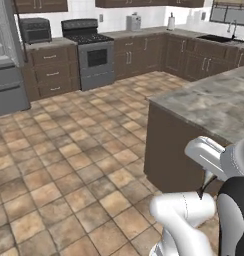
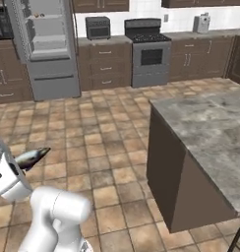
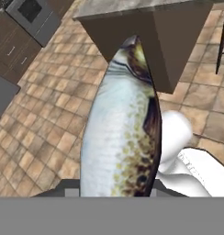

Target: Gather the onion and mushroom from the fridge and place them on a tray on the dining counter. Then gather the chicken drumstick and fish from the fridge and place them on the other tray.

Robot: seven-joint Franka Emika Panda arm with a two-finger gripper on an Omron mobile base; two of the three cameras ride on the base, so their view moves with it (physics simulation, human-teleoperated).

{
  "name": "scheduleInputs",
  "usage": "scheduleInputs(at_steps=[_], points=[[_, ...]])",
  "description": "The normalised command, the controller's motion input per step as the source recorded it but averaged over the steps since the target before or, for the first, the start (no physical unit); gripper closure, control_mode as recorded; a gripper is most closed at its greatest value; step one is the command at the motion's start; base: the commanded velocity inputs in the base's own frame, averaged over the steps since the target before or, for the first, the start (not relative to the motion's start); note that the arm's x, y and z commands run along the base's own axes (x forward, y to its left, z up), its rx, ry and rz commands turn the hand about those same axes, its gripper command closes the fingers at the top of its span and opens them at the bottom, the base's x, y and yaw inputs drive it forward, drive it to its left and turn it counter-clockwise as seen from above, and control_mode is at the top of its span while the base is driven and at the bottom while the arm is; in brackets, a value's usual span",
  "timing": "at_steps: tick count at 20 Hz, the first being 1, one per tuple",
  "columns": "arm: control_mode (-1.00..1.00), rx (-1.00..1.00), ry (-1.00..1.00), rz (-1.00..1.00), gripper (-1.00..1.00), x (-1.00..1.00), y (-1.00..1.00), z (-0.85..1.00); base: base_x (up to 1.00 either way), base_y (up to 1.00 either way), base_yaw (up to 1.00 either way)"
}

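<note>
White robot arm (image 1: 186,212) with dark joints.
Smooth, rounded glossy white shells; a black band (image 1: 234,215) at one joint; the thin dark tip of the held fish beside it.

Glossy scaly fish (image 3: 120,133); speckled stone dining counter (image 1: 214,100) on matt wood.

White arm (image 1: 194,210) folded low beside the base, fingers closed on the fish (image 3: 123,133).

No readable text anywhere.
</note>
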Motion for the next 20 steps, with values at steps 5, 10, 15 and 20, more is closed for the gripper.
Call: scheduleInputs(at_steps=[5,10,15,20], points=[[1.0,0.0,0.0,0.0,1.0,0.0,0.0,0.0,-0.52,-1.0,-0.12],[1.0,0.0,0.0,0.0,1.0,0.0,0.0,0.0,-0.11,-1.0,-0.11],[1.0,0.0,0.0,0.0,1.0,0.0,0.0,0.0,0.03,-1.0,-0.08],[1.0,0.0,0.0,0.0,1.0,0.0,0.0,0.0,0.11,-1.0,-0.03]])
